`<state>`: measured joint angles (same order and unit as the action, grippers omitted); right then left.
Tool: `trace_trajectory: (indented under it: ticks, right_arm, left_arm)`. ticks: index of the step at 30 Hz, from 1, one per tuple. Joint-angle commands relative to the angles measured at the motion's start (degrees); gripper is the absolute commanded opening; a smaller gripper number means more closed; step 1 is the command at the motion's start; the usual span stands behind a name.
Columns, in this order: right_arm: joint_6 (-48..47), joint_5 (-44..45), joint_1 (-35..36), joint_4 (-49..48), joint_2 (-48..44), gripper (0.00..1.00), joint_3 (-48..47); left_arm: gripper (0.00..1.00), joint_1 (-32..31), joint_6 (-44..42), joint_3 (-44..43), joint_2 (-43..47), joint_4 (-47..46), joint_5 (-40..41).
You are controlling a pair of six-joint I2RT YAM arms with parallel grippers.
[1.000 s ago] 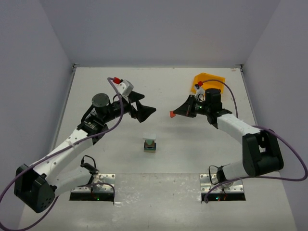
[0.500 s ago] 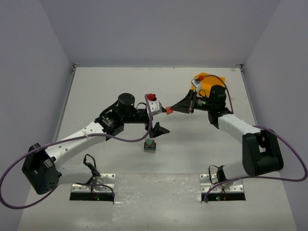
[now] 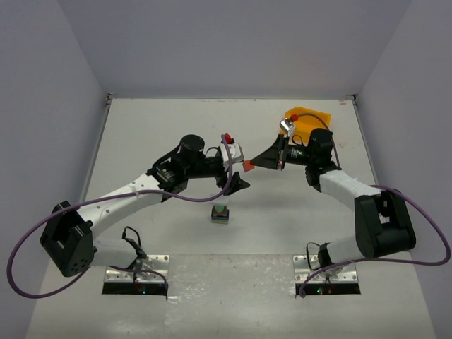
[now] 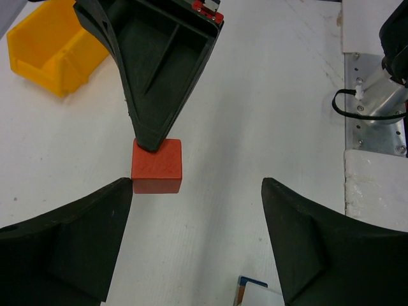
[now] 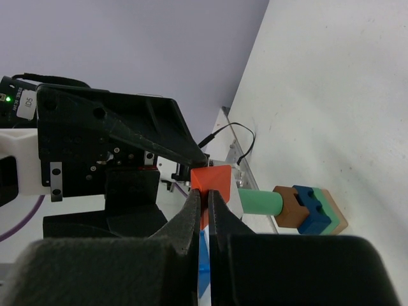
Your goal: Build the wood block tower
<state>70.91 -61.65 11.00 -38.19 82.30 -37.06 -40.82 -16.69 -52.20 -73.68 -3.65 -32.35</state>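
Note:
The wood block tower (image 3: pixel 220 213) stands at the table's middle near the front. In the right wrist view the tower (image 5: pixel 299 207) shows a green cylinder, a brown piece, a blue piece, a green piece and a tan base. My right gripper (image 3: pixel 252 164) is shut on a red block (image 3: pixel 248 165), held in the air behind and to the right of the tower. The right gripper (image 5: pixel 205 194) pinches the red block (image 5: pixel 213 180) by one edge. My left gripper (image 4: pixel 197 185) is open, its left finger (image 4: pixel 70 242) beside the red block (image 4: pixel 157 167). It also shows from above (image 3: pixel 241 176).
A yellow bin (image 3: pixel 311 119) sits at the back right, behind the right arm; it also shows in the left wrist view (image 4: pixel 51 54). Metal base plates (image 3: pixel 138 272) lie at the near edge. A white and blue edge (image 4: pixel 255 294) shows below the left gripper.

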Motion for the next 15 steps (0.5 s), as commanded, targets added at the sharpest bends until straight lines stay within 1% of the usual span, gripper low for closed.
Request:
trace_trajectory:
  ticks: [1, 8, 9, 10, 12, 15]
  right_arm:
    - [1.10, -1.37, -0.11, -4.38, 0.17, 0.00, 0.09]
    - [1.78, -1.65, -0.18, -5.44, 0.48, 0.00, 0.25]
    - [1.78, -1.72, -0.11, -5.58, 0.41, 0.00, 0.32]
    - [1.85, -1.80, -0.11, -5.58, 0.40, 0.00, 0.32]
    - [2.10, -1.90, -0.11, -5.74, 0.40, 0.00, 0.41]
    - [2.13, -1.96, -0.17, -5.93, 0.38, 0.00, 0.41]
  left_arm:
    - [0.78, 0.13, -0.89, -2.85, 0.15, -3.73, -0.52]
    - [0.72, 0.04, -0.59, -3.93, -1.89, -4.57, -1.98]
    - [0.70, 0.04, -0.03, -4.21, -2.24, -4.78, -1.42]
    - [0.65, 0.04, 0.14, -4.37, -2.40, -4.86, -1.18]
    - [0.60, 0.04, 0.15, -4.41, -2.59, -5.18, -1.15]
    - [0.56, 0.04, -0.01, -4.28, -2.66, -5.49, -0.96]
